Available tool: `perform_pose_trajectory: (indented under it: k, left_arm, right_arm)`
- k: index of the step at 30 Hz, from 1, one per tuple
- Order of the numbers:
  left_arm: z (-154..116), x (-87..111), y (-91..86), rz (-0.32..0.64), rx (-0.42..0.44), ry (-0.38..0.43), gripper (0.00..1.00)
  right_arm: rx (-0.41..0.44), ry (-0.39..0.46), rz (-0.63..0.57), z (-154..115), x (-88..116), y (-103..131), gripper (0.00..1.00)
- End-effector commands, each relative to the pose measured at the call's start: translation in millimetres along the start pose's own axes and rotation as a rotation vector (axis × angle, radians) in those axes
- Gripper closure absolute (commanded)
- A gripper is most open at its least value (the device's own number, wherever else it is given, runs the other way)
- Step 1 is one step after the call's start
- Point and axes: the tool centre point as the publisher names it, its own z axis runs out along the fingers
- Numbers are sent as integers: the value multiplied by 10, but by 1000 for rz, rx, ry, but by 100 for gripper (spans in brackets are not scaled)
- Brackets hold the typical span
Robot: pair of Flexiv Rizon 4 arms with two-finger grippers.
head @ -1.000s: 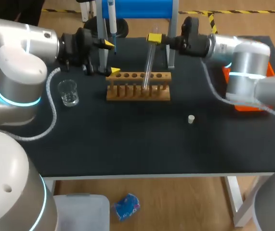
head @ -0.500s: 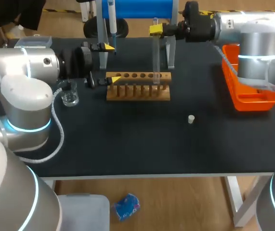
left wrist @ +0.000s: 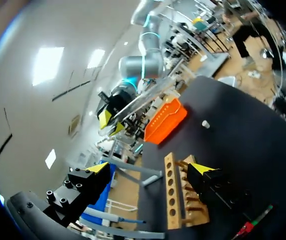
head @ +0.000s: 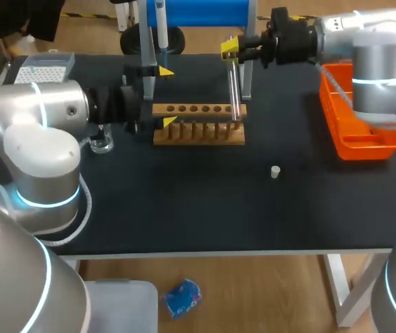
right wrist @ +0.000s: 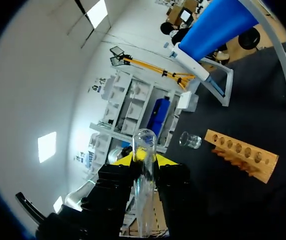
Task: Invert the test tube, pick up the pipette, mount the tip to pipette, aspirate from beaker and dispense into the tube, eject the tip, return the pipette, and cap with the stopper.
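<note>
My right gripper [head: 231,48] is shut on a clear test tube [head: 234,87] near its upper end. The tube stands almost upright, its lower end at the right end of the wooden rack [head: 198,123]. In the right wrist view the tube [right wrist: 144,190] sits between the yellow tips of that gripper [right wrist: 145,159]. My left gripper [head: 167,96] stands wide open at the rack's left end, holding nothing; its own view shows the gripper [left wrist: 150,168] over the rack [left wrist: 175,192]. The pipette [head: 161,28] hangs on its stand. A glass beaker [head: 100,143] is partly hidden by my left arm. The white stopper [head: 274,171] lies on the mat.
An orange tray [head: 360,142] lies at the table's right side. A tip box [head: 41,69] stands at the far left corner. The pipette stand's posts [head: 146,80] rise just behind the rack.
My right gripper carried the tube rightward along the rack and turned it from tilted to nearly upright. My left arm shifted a little, keeping its open gripper at the rack's left end.
</note>
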Motion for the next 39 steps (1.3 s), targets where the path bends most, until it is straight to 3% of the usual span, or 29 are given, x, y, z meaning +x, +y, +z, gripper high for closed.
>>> perform_pose_trajectory:
  k: [1, 8, 9, 10, 12, 14, 23, 27, 38, 39]
  left_arm:
    - [-7, 56, 11, 351, 1, -163, 0]
    - [-7, 56, 11, 351, 1, -163, 0]
    - [-9, 60, -29, 382, 32, -201, 0]
    - [-21, 65, -86, 335, 90, -237, 0]
    - [-41, 64, -148, 395, 94, -246, 0]
    - [-41, 54, -187, 367, 123, -273, 0]
    - [23, 43, -458, 550, 192, -299, 0]
    - [124, 87, -543, 677, 155, -302, 0]
    - [124, 87, -543, 677, 155, -302, 0]
    - [147, 128, -536, 719, 140, -257, 0]
  right_arm:
    - [-7, -48, -1, -5, 63, -33, 100]
    - [-7, -48, -1, -5, 63, -33, 100]
    - [-7, -48, -1, -5, 63, -33, 100]
    - [-4, -37, 38, 14, 43, -56, 100]
    - [-23, -34, 49, 36, -18, -66, 100]
    - [-32, -31, 74, 46, -80, -84, 100]
    - [-35, -15, 118, 137, -270, -163, 100]
    - [-41, -7, 107, 149, -301, -154, 100]
    - [-41, -7, 107, 149, -301, -154, 100]
    - [-41, -7, 107, 149, -301, -154, 100]
